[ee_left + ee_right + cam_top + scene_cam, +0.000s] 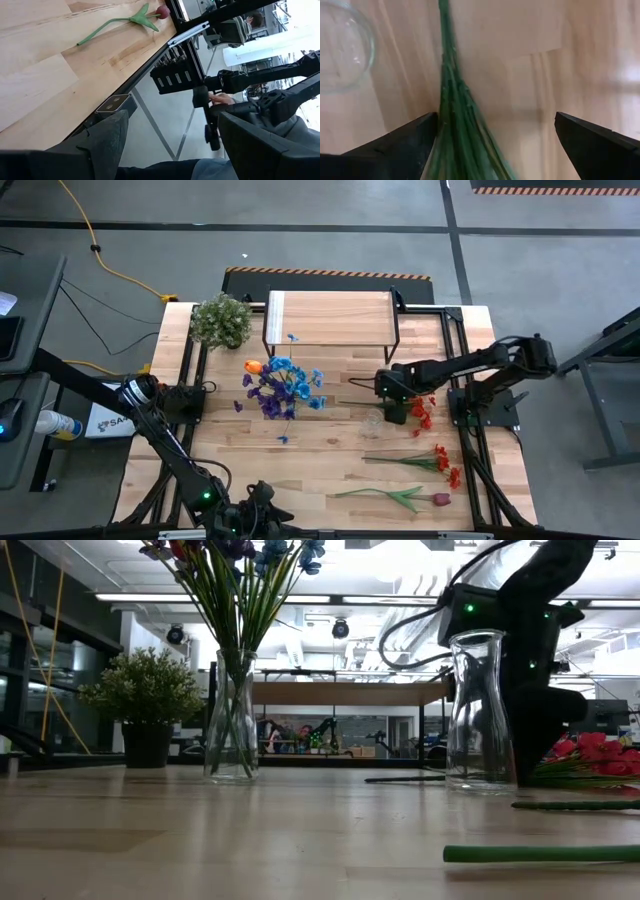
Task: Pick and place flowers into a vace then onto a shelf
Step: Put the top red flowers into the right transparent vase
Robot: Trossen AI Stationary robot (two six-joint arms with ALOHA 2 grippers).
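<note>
Right gripper, dark fingers spread wide, hovers low over bunch of green stems with red blooms lying on wooden table — stems between fingers, not yet pinched. Empty clear glass vase just beside gripper. Farther off, second clear glass vase with blue, purple and orange flowers already filled, standing near low light-wood shelf with black legs, not on it. Two more red-flowered stems lie loose beyond gripper. Left gripper parked off table edge, fingers apart, empty. Judged: roughly halfway — shelf placing undone.
</note>
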